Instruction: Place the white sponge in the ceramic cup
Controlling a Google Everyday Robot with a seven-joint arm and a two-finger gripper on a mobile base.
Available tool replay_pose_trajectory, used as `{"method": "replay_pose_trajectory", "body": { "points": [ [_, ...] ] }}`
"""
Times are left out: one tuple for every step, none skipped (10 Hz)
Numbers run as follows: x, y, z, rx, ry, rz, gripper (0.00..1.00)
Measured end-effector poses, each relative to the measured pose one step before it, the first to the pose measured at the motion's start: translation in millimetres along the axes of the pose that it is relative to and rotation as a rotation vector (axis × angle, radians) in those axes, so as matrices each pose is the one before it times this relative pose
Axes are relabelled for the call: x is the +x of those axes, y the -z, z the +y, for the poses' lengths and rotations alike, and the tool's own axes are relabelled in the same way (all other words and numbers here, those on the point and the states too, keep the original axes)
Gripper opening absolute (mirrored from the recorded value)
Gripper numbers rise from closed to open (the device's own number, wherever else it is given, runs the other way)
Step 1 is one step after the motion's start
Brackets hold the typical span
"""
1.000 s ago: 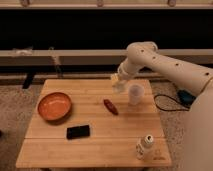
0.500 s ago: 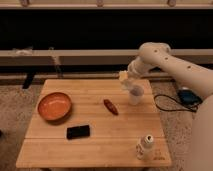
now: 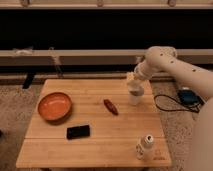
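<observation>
Here we are at the far right corner of the table [image 3: 95, 145], and this is the delivery step. The arm reaches in from the right, and the hand [image 3: 133, 82] hangs directly over the ceramic cup [image 3: 134, 97], which stands near the right edge. A pale block shows at the tip of the hand: that reads as the white sponge [image 3: 130, 77], clamped and off the table, just above the cup's mouth. I can't tell whether it touches the rim.

So the carry looks done and the drop is not. The next move calls for a short, straight descent to get the sponge inside the rim, then a release. The cup is small and the sponge isn't much narrower, so centring matters, and a nudge could tip the cup.

The orange bowl [image 3: 54, 106] at the left edge, the black phone [image 3: 78, 132], the red piece [image 3: 111, 106] mid-table and the white bottle [image 3: 145, 146] at the front right corner are all well apart from the action.
</observation>
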Motion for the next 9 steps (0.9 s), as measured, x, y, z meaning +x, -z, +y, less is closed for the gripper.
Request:
{"method": "replay_pose_trajectory", "body": {
  "points": [
    [-4.19,-6.60,-3.28,0.01045,-0.00700,0.00003,0.00],
    [-2.22,-2.44,-7.19,0.01341,-0.00866,-0.00165,0.00],
    [-1.89,-1.12,-10.05,0.01667,-0.01224,-0.00342,0.00],
    [-2.39,-2.98,-3.58,0.01622,-0.00384,-0.00431,0.00],
    [-1.21,-2.39,-1.47,0.01056,-0.00430,-0.00448,0.02],
    [-1.11,-0.06,-5.29,0.01606,-0.00364,-0.00672,0.08],
    [0.37,-0.11,-5.08,0.01113,-0.00656,-0.00540,0.18],
    [0.38,-1.08,-1.53,0.00899,-0.00535,-0.00335,0.31],
    [-0.06,-1.09,0.17,0.00544,-0.00072,-0.00143,0.39]
  ]
}}
